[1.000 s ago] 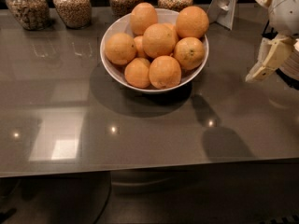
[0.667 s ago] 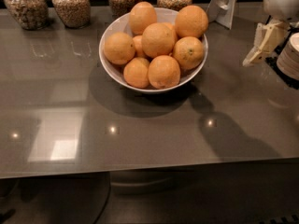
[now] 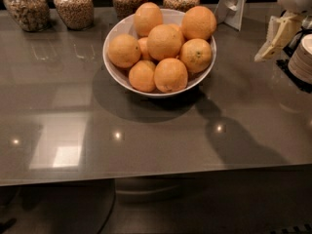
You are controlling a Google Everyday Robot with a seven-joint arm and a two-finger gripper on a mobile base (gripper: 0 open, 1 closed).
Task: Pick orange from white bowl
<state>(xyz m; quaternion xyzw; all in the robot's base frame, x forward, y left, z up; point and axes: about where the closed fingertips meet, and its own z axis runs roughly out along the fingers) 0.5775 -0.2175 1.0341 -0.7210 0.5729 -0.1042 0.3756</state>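
The white bowl stands at the back middle of the dark grey table and holds several oranges piled together. The orange, large, round and evenly bright, lies on top at the bowl's right rear. A smaller orange with a dark stem spot lies just in front of it. My gripper, cream-coloured, hangs at the right edge of the view above the table. It is well to the right of the bowl, apart from it, and holds nothing that I can see.
Several glass jars of grain line the table's back edge. A white stand is behind the bowl on the right. A stack of white plates sits at the far right, close beside the gripper. The table's front edge runs across below.
The gripper has risen in the picture and drawn slightly back at the right side. The bowl and oranges have not moved.
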